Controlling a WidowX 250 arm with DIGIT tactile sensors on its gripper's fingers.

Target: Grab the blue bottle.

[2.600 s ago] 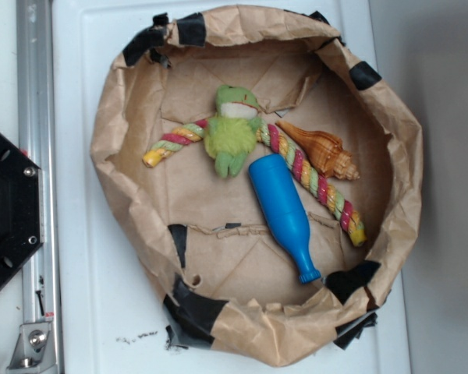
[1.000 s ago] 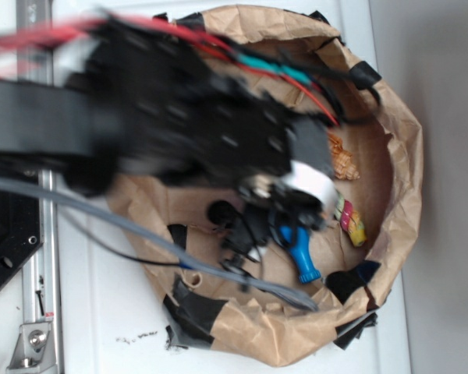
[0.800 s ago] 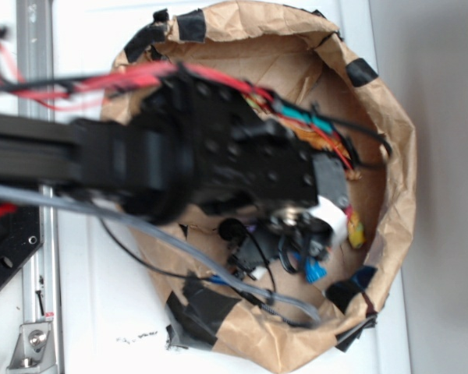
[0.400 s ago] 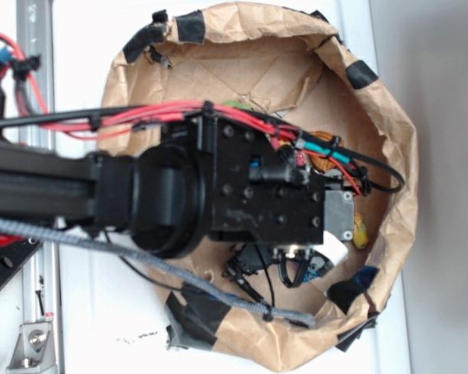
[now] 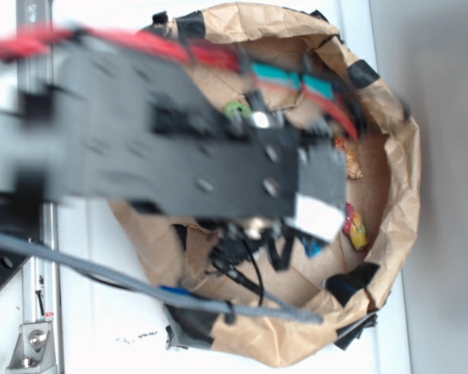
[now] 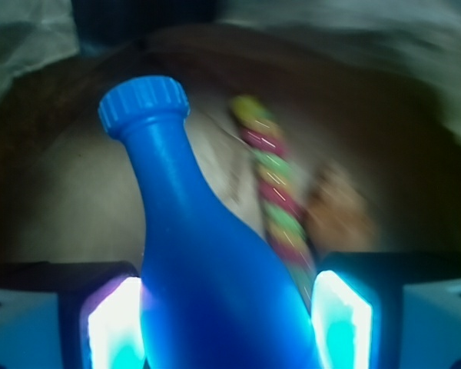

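Observation:
The blue bottle [image 6: 207, 261] fills the middle of the wrist view, its ribbed cap [image 6: 144, 104] pointing away from me. My gripper [image 6: 227, 330] is shut on its wide body, with one glowing pad [image 6: 115, 323] on the left and the other [image 6: 339, 323] on the right. In the exterior view my blurred black arm [image 5: 179, 148] covers most of the paper bowl. Only a small blue piece of the bottle [image 5: 313, 248] shows under the wrist.
The crumpled brown paper bowl [image 5: 398, 179] with black tape patches rings the scene. A striped rope [image 6: 273, 200] and an orange shell [image 5: 345, 160] lie right of the bottle. A bit of the green plush [image 5: 235, 107] peeks above the arm. A metal rail [image 5: 33, 257] runs along the left.
The arm came in over the bowl and dropped onto the bottle. It now looks larger and blurred, and the blue piece under it sits slightly higher in the frame.

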